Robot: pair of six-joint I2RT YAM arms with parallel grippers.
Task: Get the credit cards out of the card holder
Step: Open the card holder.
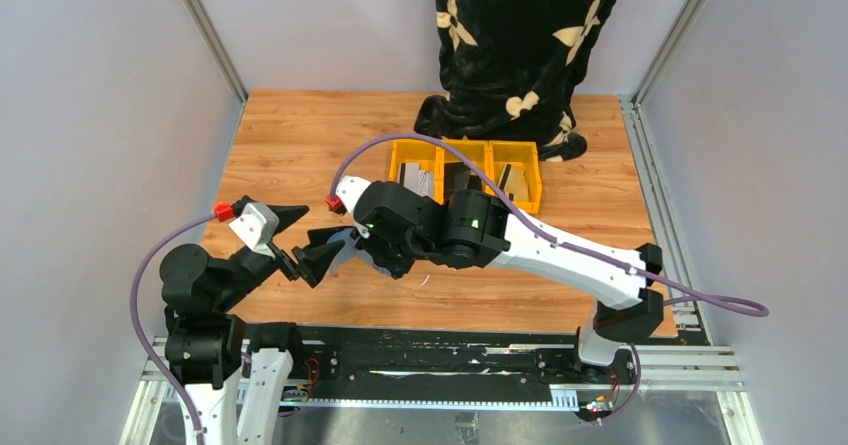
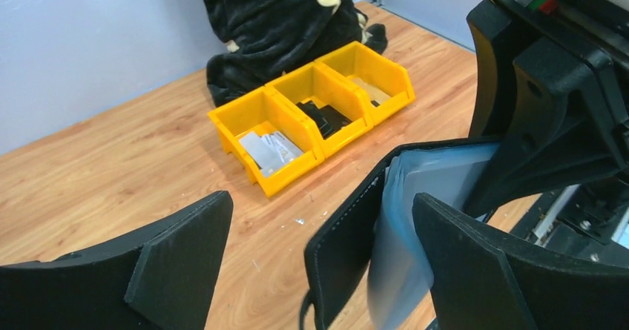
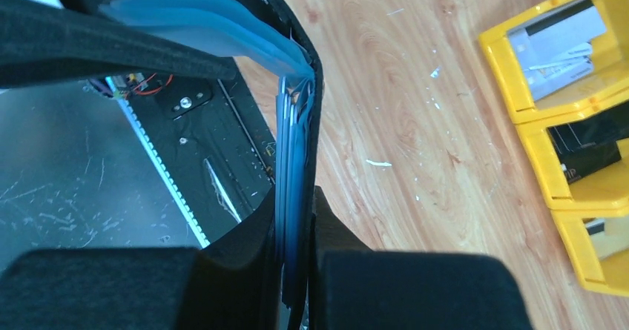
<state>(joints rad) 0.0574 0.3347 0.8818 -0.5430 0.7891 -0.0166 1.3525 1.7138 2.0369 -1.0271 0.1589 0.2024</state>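
Observation:
My right gripper (image 3: 297, 219) is shut on the black card holder (image 3: 315, 115) and holds it edge-up above the wood table, left of centre. The holder (image 2: 348, 233) hangs open, and its grey-blue inner sleeves (image 2: 415, 219) fan out. Thin blue-grey layers (image 3: 288, 144) show in the fold; I cannot tell the credit cards from the sleeves there. My left gripper (image 2: 320, 200) is open wide. The holder's free end is between its fingers, with the sleeves against the right finger (image 2: 504, 271). In the top view both grippers meet at the holder (image 1: 345, 240).
Three joined yellow bins (image 1: 415, 145) stand behind the grippers. The left bin (image 2: 297, 174) holds pale cards, and the middle one holds black items. A black cloth with a cream pattern (image 1: 520, 45) hangs at the back. A metal rail (image 1: 450, 365) runs along the near edge.

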